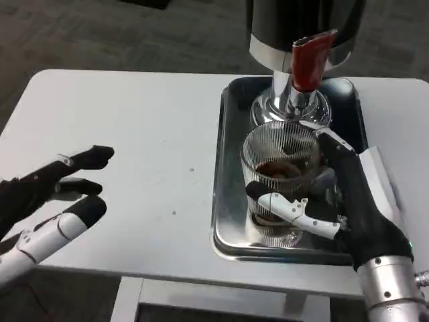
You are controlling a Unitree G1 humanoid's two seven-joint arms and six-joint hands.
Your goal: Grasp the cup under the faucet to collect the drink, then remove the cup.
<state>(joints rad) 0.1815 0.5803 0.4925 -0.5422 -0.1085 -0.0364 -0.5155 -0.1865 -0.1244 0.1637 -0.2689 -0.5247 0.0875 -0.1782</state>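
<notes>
Half the job looks done to us: our right hand (335,201) is wrapped around the ribbed glass cup (280,180), fingers closing on its side, and the cup stands on the metal tray (228,208) directly below the faucet (295,100) of the drink dispenser (305,27). We see dark liquid pooled in the lower part of the cup, so collecting has at least begun; whether drink is flowing right now we cannot tell. What is left, as we judge it, is to finish filling and then carry the cup out from under the faucet. The cup is clear glass with fine vertical ribs, round and straight-walled, likely slippery where wet. The tray is a shallow rectangle of polished steel with rounded corners and a raised rim, mirroring the shiny chrome base of the faucet. The dispenser has a black body with a silver band, and a red lever (310,60) juts out at its front. Our left hand (57,194) hovers over the bare white table (134,114) at the near left, well apart from the tray, fingers spread and holding nothing.
</notes>
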